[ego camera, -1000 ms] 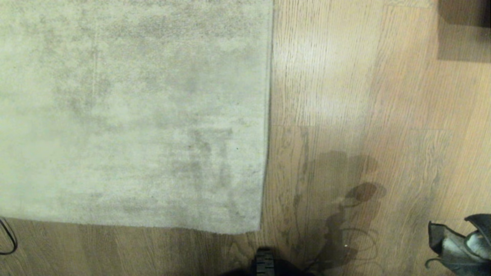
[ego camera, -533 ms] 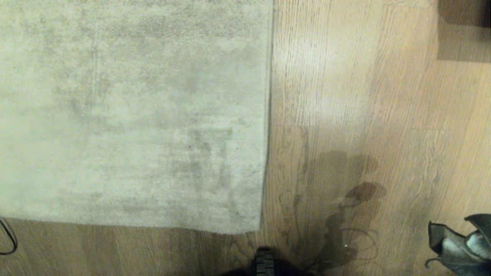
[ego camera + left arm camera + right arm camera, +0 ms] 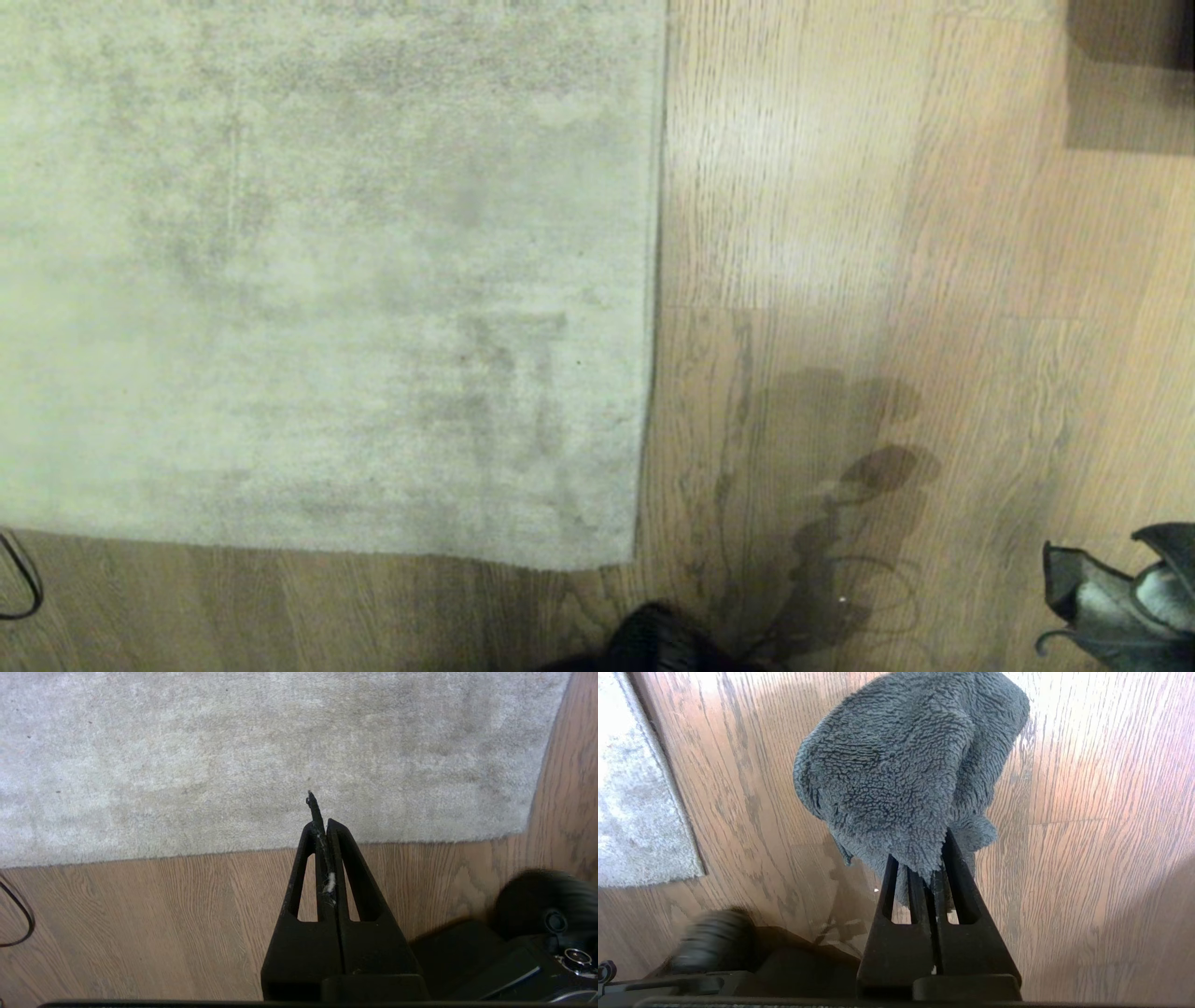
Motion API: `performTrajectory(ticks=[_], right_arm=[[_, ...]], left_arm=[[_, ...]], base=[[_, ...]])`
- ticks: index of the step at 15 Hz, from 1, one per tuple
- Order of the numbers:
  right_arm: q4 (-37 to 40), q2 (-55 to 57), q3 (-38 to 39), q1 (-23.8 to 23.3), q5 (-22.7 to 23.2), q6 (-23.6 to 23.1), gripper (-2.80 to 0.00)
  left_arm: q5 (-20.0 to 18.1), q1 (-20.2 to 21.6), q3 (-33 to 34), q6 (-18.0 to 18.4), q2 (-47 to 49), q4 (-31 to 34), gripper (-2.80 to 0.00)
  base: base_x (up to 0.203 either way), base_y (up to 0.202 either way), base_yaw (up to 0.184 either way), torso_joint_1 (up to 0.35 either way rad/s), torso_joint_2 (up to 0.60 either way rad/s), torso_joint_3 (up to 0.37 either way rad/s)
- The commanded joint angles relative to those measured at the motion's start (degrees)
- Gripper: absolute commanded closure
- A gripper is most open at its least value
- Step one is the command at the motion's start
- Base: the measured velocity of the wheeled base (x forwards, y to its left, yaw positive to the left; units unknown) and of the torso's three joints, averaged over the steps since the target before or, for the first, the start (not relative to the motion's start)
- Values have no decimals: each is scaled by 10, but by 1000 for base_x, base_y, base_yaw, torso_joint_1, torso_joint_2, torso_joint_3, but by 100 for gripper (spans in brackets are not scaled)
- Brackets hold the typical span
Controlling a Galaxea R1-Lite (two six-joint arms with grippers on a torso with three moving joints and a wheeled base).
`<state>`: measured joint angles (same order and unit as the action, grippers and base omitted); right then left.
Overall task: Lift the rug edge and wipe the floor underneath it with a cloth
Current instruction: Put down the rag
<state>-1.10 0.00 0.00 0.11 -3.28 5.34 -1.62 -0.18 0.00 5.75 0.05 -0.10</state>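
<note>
A black cable (image 3: 19, 579) looped in at the far left of the head view, on the floor (image 3: 840, 233) just below the rug (image 3: 308, 280). The rug filled the left and middle of that view and lay flat. Its right edge (image 3: 653, 280) ran straight down to a square corner (image 3: 630, 558) near the bottom centre, with the near border meeting it there. The left gripper (image 3: 322, 812) showed only in its wrist view, hanging above the near border of the rug, its jaws clenched together with nothing but a wisp of lint between them. A dark wheel (image 3: 658, 639) of the base sat at the bottom edge, just right of the corner. Bare wood planks took up the right half, with the robot's shadow (image 3: 840, 485) cast across them. The right gripper (image 3: 931, 877) hung over that bare floor, beside the rug corner and apart from it, its jaws clamped on the cloth (image 3: 906, 774), which bunched up beyond the fingertips. A dark, crumpled object (image 3: 1120, 597) lay at the lower right, and a dark block (image 3: 1130, 75) sat in the upper right corner.
</note>
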Motion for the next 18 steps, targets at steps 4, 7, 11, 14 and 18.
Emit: performTrajectory(ticks=[4, 7, 11, 14, 18], right_arm=[[0, 1, 0, 0, -1, 0, 0], [0, 1, 0, 0, -1, 0, 0], [0, 1, 0, 0, -1, 0, 0], [0, 1, 0, 0, -1, 0, 0], [0, 1, 0, 1, -1, 0, 0]], left_arm=[[0, 0, 0, 0, 0, 0, 0], [0, 0, 0, 0, 0, 0, 0], [0, 0, 0, 0, 0, 0, 0], [0, -1, 0, 0, 0, 0, 0], [0, 0, 0, 0, 0, 0, 0]], base=[[1, -66, -2, -1, 2, -1], [0, -193, -2, 2, 4, 2], [0, -193, 0, 1, 3, 2], [0, -193, 2, 4, 4, 1], [0, -96, 0, 2, 2, -1]])
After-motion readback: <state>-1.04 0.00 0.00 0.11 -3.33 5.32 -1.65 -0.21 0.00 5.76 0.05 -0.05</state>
